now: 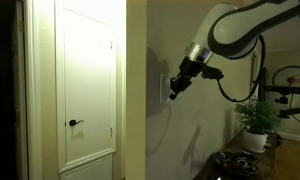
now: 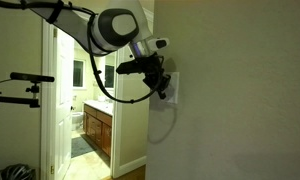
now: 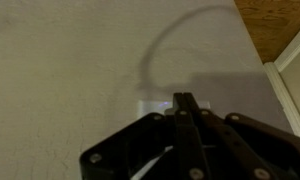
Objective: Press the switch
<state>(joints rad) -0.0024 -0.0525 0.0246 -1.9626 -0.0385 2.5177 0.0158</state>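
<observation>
The switch is a small white upright plate on the beige wall. It also shows in an exterior view and in the wrist view, mostly hidden behind my fingers. My gripper is shut and empty, fingers pressed together. Its tip sits at or against the plate; in an exterior view it reaches the plate from the left. I cannot tell if it touches.
A white door with a black lever handle stands beside the wall. A potted plant and some dark items sit low by the wall. A doorway to a bathroom vanity opens behind the arm.
</observation>
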